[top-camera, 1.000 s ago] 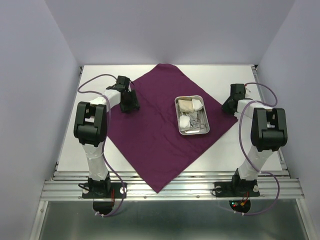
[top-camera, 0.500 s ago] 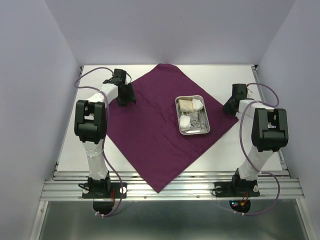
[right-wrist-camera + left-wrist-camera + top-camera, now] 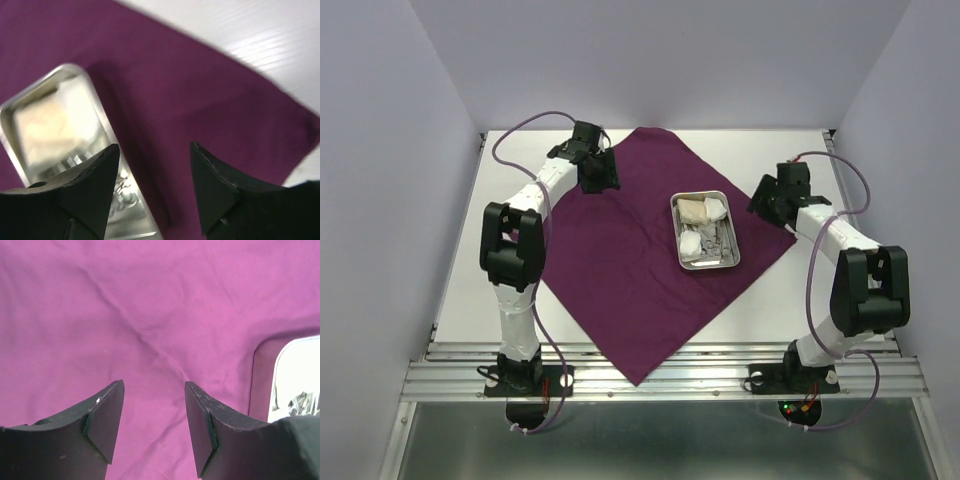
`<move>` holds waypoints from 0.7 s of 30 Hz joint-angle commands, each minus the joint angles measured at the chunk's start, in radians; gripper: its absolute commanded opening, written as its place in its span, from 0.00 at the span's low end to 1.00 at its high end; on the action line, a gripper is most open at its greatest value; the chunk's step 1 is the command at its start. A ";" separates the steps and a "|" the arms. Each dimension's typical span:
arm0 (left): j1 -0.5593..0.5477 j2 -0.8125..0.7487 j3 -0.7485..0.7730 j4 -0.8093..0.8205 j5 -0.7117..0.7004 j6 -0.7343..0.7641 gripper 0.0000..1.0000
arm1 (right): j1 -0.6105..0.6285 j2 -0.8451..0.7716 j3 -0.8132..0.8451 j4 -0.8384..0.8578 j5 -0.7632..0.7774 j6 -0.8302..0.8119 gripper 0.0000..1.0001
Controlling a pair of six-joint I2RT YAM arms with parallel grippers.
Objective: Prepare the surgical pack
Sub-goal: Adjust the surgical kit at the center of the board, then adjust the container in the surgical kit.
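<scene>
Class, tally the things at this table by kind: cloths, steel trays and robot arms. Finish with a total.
purple cloth: 1
steel tray: 1
robot arms: 2 (left arm, right arm)
Total: 4

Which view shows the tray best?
The top external view: the whole tray lies in sight on the cloth, with gauze and instruments inside. The right wrist view shows it blurred, its near end hidden behind the right end effector. The left wrist view shows only an overexposed corner at the right edge.

Overhead view, wrist close-ups, cloth (image 3: 620, 260) shared
</scene>
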State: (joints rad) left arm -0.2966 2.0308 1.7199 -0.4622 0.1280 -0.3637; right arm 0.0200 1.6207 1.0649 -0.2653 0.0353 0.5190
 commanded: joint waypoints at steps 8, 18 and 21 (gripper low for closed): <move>0.008 -0.168 -0.161 0.020 0.001 0.016 0.63 | 0.181 -0.013 -0.011 -0.088 -0.064 -0.131 0.58; 0.008 -0.181 -0.178 0.022 -0.001 0.022 0.63 | 0.199 0.073 0.018 -0.064 -0.041 -0.132 0.45; 0.008 -0.181 -0.180 0.023 0.001 0.020 0.63 | 0.209 0.097 0.026 -0.063 -0.041 -0.132 0.37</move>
State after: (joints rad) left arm -0.2882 1.9026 1.5566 -0.4496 0.1307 -0.3592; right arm 0.2123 1.6978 1.0538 -0.3363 -0.0254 0.4026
